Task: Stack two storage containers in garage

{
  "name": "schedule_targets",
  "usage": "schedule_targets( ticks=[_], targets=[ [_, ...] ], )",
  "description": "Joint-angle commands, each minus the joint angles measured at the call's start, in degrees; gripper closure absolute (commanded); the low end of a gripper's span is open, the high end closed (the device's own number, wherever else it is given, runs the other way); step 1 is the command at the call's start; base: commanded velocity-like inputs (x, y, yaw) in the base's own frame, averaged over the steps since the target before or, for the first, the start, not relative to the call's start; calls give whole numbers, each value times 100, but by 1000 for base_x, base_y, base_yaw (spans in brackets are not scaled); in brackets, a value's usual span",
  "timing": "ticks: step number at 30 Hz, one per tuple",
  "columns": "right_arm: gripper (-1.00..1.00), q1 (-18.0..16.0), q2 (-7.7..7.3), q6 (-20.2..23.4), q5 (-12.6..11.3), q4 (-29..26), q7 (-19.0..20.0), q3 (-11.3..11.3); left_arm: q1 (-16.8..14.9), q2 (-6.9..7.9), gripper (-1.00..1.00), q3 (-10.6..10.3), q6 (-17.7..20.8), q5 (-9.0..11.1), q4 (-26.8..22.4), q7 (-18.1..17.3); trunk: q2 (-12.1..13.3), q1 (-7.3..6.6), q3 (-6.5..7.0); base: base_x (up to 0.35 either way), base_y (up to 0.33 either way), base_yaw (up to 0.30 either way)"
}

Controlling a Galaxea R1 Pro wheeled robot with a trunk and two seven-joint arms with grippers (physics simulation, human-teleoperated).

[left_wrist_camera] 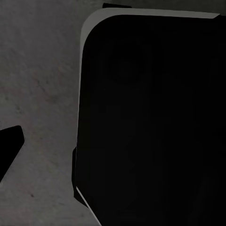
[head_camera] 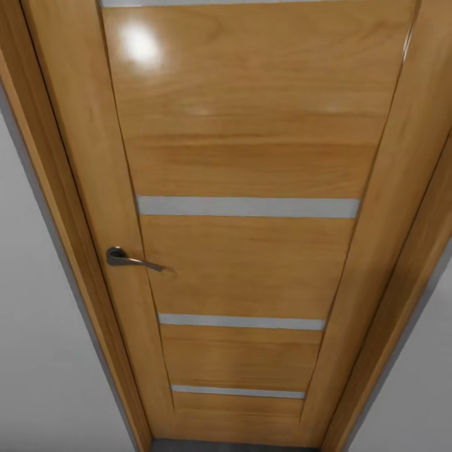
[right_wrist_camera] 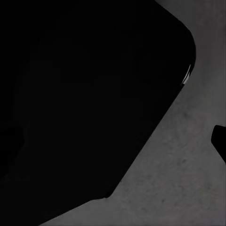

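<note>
Wall [head_camera: 37, 351] in pale grey flanks the frame on the left; beside it a honey-coloured wooden door [head_camera: 251, 157] stands closed, with a dark metal lever handle [head_camera: 129, 258] near its left edge and four pale horizontal strips [head_camera: 248, 206] across its panel. Both wrist views look down past a large black body [left_wrist_camera: 150, 122] onto mottled dark grey floor [left_wrist_camera: 37, 84]. Whether either gripper is parted or closed, I cannot tell, nor where the storage containers sit.
</note>
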Motion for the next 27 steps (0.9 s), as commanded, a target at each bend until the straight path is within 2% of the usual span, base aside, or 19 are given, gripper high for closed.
schedule_targets(
  ticks=[1, 27],
  targets=[
    [-100, -1, 0, -16, -4, 1, 0, 8, -1, 0, -100, 0, -11, 59, 0, -1, -2, 2, -4, 167, 110, -6],
    [-100, -1, -6, -16, -4, 1, -4, 8, -1, 0, -100, 0, -11, 59, 0, 4, -2, 2, -4, 16, 9, -27]
  ],
)
